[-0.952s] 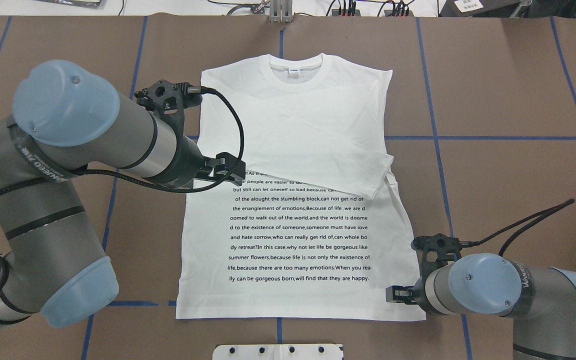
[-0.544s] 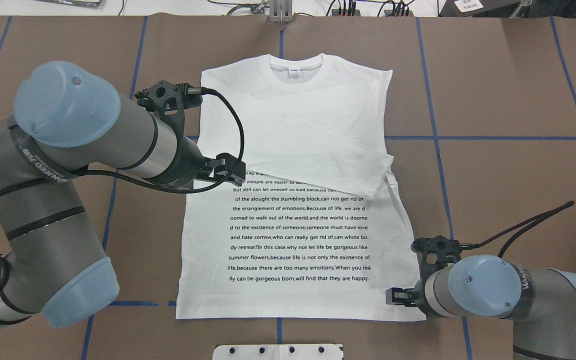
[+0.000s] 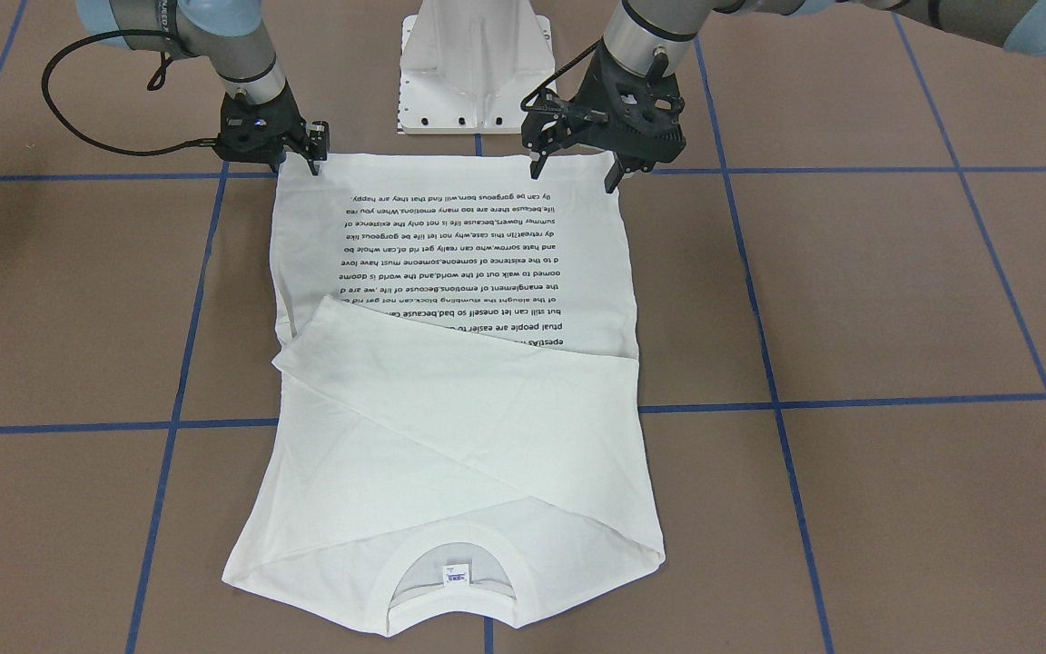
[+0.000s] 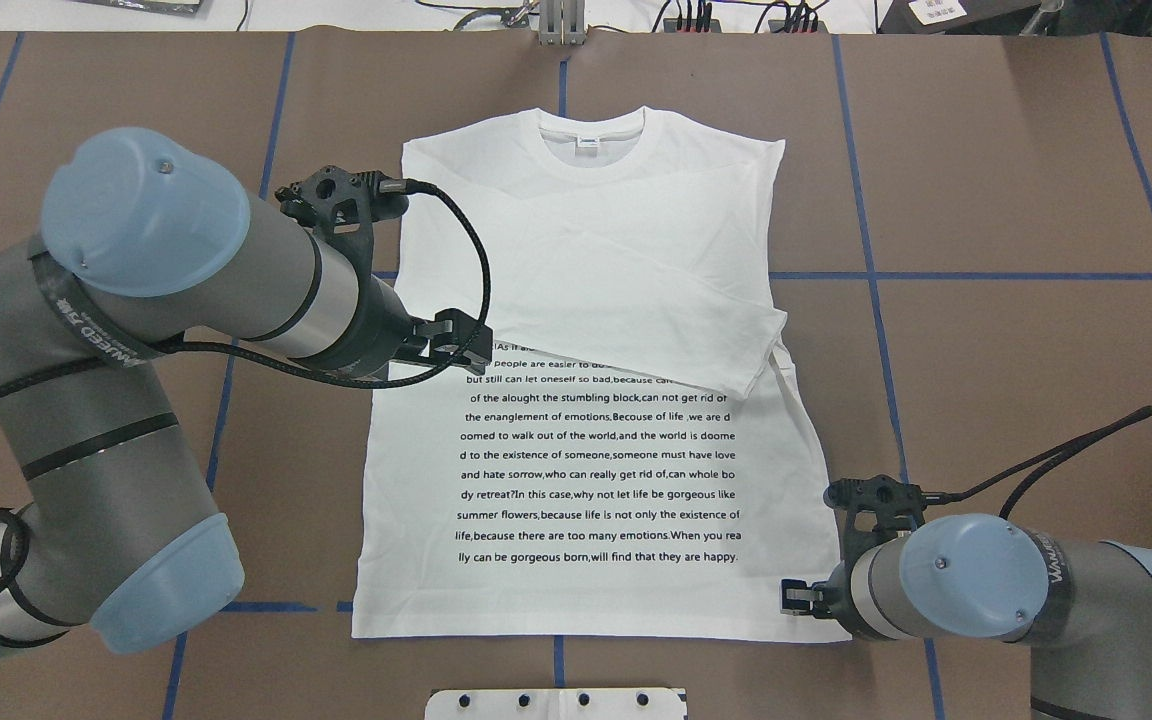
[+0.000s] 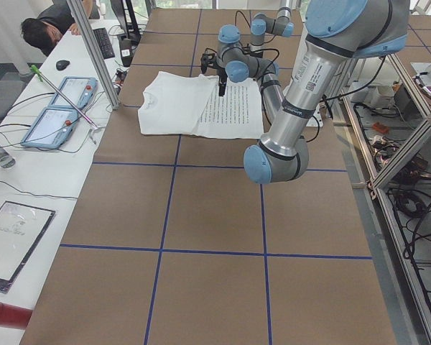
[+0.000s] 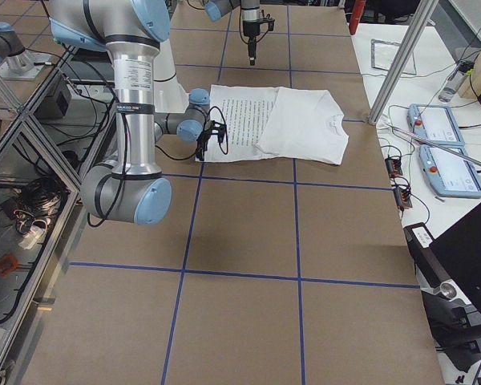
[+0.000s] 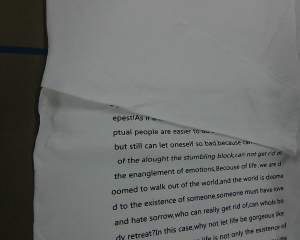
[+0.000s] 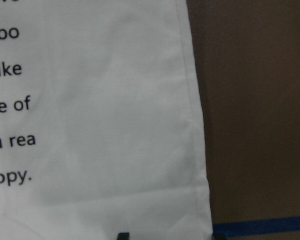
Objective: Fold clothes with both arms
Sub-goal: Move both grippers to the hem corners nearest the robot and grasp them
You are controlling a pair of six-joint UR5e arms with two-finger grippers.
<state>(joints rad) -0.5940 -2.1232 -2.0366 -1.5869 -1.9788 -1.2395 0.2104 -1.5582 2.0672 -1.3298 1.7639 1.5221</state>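
Note:
The white shirt lies flat on the brown table, collar at the far side. Its sleeves are folded across the chest, above the block of black text. My left gripper is open and empty, held above the shirt's left edge; in the front view its fingers stand wide apart. Its wrist view shows the shirt from above. My right gripper is open and low over the hem's right corner, also in the front view. Its wrist view shows that corner close up.
The white pedestal base stands at the table's near edge behind the hem. Blue tape lines cross the brown table. Cables and plugs lie along the far edge. An operator and tablets are at a side bench.
My left gripper has stayed in place over the shirt's left edge. My right gripper has crept a little closer to the hem corner. The shirt has not moved.

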